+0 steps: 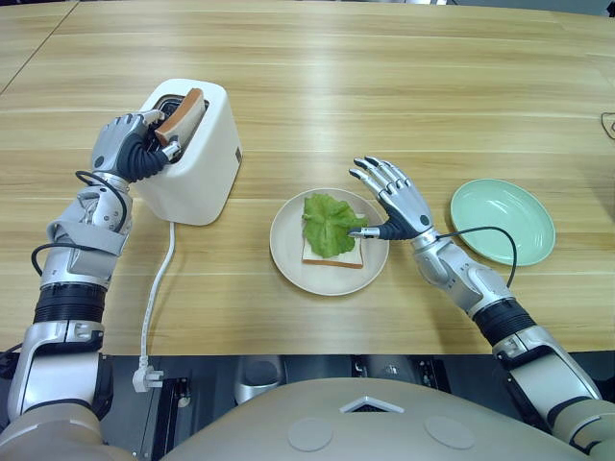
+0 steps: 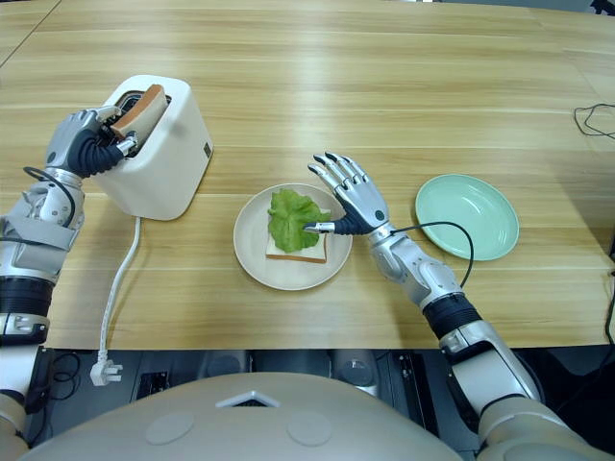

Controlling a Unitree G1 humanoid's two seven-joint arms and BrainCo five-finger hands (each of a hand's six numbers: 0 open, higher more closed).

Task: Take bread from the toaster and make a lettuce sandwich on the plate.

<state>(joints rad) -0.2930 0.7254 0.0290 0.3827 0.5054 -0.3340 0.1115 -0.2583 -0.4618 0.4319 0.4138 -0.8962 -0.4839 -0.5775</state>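
Brown-crusted bread [image 1: 183,115] in the toaster [image 1: 207,168] is between left robot hand's closing fingers; right robot hand [image 1: 399,204] splayed, empty.

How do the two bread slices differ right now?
The toaster slice stands tilted in the toaster slot, between the left hand's closing fingers; the plate slice lies flat on the beige plate. The toaster slice is bare; the plate slice carries lettuce. Both are sliced bread.

Light wooden desk [image 1: 384,86], plank grain running 9 to 3. White toaster [image 1: 197,163] at 10 o'clock, its cord [image 1: 159,288] trailing toward 7. Beige plate [image 1: 286,245] near centre. Green plate [image 1: 503,221] at its 3 o'clock, apart.
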